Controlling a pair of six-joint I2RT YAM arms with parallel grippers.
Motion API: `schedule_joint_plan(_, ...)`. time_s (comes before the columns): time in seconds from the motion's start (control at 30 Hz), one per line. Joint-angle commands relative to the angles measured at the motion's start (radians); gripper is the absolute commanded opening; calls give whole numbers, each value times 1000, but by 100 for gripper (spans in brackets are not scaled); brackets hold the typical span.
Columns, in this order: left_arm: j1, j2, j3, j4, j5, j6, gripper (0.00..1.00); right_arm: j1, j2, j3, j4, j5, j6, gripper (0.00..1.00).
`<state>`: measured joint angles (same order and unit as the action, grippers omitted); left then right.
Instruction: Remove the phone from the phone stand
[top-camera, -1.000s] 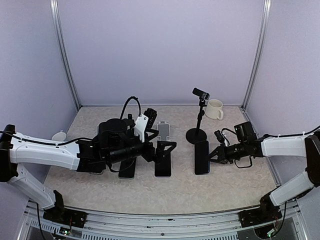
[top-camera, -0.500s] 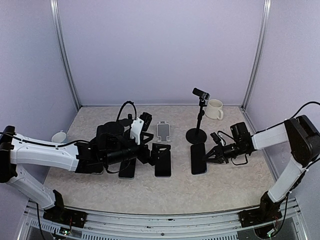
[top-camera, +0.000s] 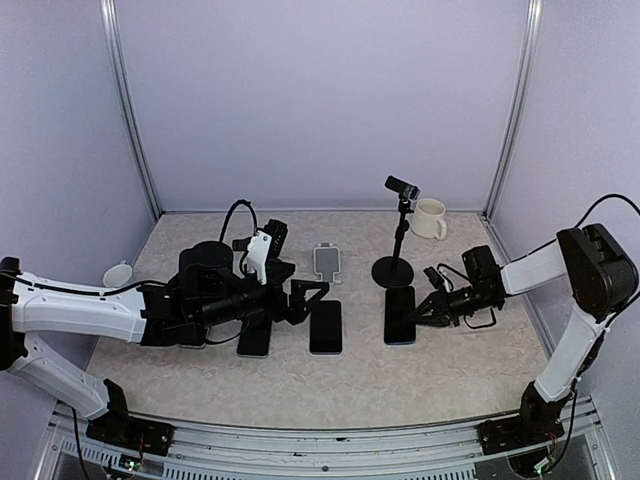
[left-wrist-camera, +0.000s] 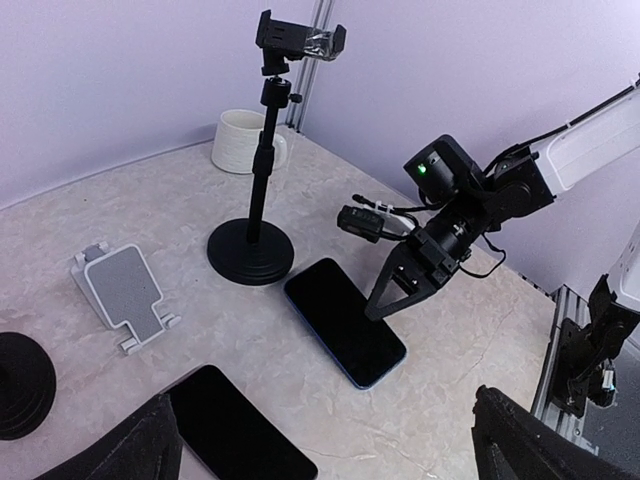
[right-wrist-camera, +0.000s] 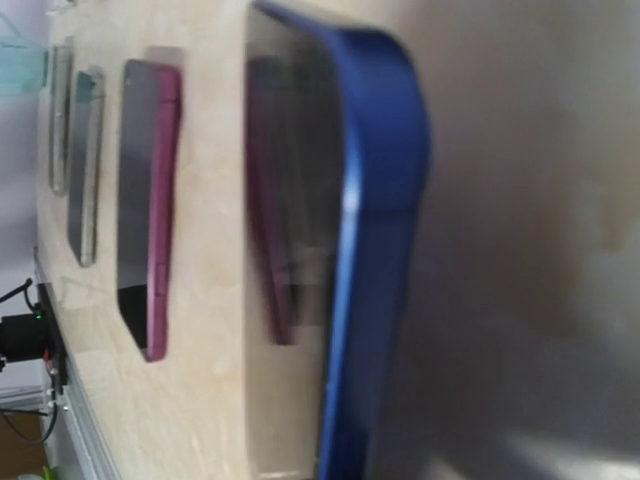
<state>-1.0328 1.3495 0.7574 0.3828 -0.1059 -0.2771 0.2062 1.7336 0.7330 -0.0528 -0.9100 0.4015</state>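
The phone (top-camera: 400, 315) lies flat, screen up, on the worktop (top-camera: 300, 390). It is in the right half, just on the near side of the round base of the phone stand (top-camera: 400, 235). The clamp (top-camera: 402, 187) at the top of the stand is empty. Judged from this, the removal itself is done: the phone is off the stand and supported by the worktop.

The right gripper (top-camera: 422, 312) is low over the worktop with its tips at the right long edge of the phone. The jaws are narrow, nearly together. The views do not show whether they pinch the edge or only touch it. What is left, at most, is to let go and back the arm away.

The left gripper (top-camera: 312, 297) is spread wide and holds nothing. It hangs near the worktop's centre, above two other phones (top-camera: 325, 327) lying flat.

A mug (top-camera: 430, 218) sits in the far right corner, behind the stand.
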Motion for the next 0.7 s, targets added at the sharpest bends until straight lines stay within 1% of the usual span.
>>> schedule_joint_plan(0.0, 7, -30, -17, 25, -7, -11, 99, -13, 31, 30, -54, 54, -60, 12)
schedule_joint_plan(0.33, 22, -46, -32, 14, -19, -18, 99, -14, 65, 24, -87, 101, -108, 6)
schedule_joint_plan(0.67, 22, -61, -44, 18, -13, -28, 99, -13, 68, -5, -90, 50, -102, 4)
